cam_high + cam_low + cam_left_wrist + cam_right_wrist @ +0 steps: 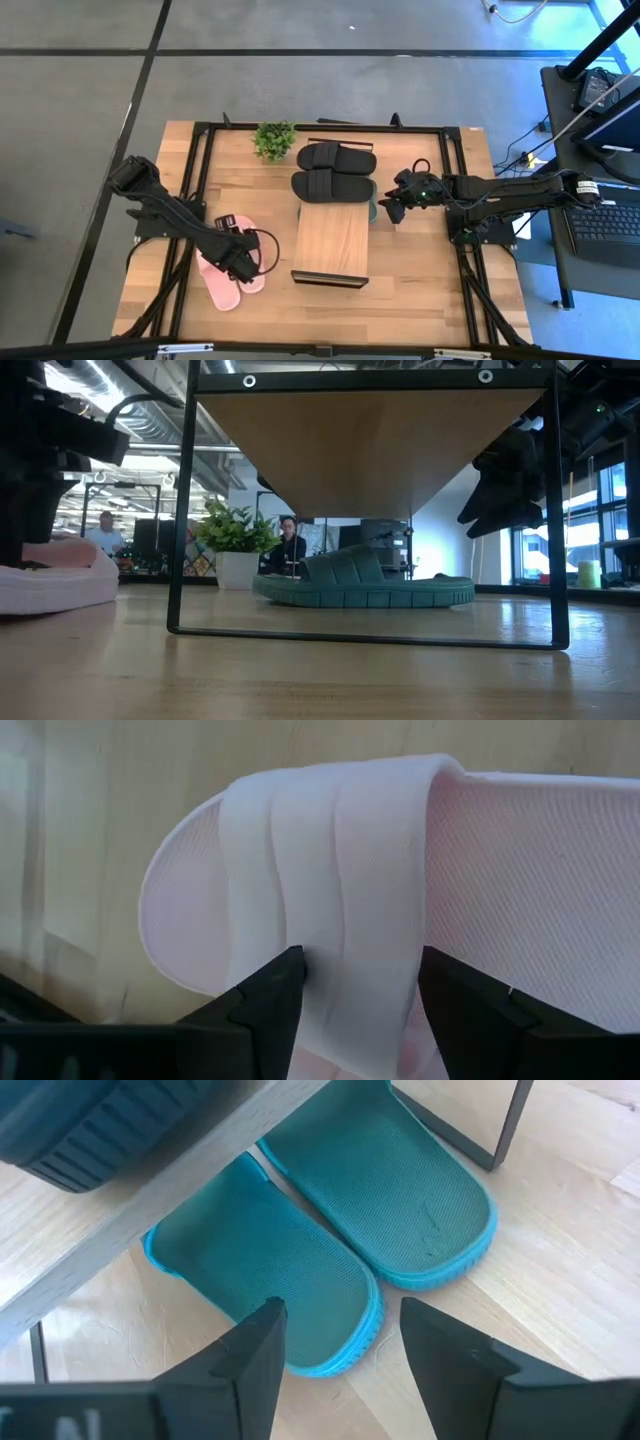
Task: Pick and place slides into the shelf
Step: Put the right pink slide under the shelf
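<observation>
Left gripper (360, 1010) stands open astride the pink slide's (222, 283) wide strap (330, 890), soft light foam best pinched there; right gripper (335, 1350) open above the green slides (330, 1240).

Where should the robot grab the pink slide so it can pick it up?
Best guess: the wide ribbed strap of the pink slide. It arches up off the flat sole, so fingers can go either side of it. Come from above, as the left gripper does now, open with the strap between its fingers. The sole lies flat on the table, so its edges look harder to grip.
</observation>
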Robot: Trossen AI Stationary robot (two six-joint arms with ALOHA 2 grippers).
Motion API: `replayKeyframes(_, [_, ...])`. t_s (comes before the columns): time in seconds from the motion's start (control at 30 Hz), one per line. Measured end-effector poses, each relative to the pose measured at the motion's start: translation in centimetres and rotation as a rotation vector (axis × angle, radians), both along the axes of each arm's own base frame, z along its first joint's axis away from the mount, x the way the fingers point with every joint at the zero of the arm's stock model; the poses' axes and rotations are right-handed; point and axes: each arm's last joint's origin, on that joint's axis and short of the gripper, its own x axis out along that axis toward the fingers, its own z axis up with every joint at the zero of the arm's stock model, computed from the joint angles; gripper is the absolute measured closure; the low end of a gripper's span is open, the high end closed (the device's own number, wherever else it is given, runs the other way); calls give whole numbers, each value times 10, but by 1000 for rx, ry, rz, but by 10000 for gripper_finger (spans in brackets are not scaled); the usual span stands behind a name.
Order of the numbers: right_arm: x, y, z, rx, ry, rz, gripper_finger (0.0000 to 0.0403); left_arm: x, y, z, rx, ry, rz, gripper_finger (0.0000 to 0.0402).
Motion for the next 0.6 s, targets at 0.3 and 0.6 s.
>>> replayKeyframes(0.3, [0,0,0,-1,0,1,204,5,-2,-3,0,-54,-4,212])
replayKeyframes(0.6, [0,0,0,-3,0,2,204,6,-2,-2,30,-83,0,212])
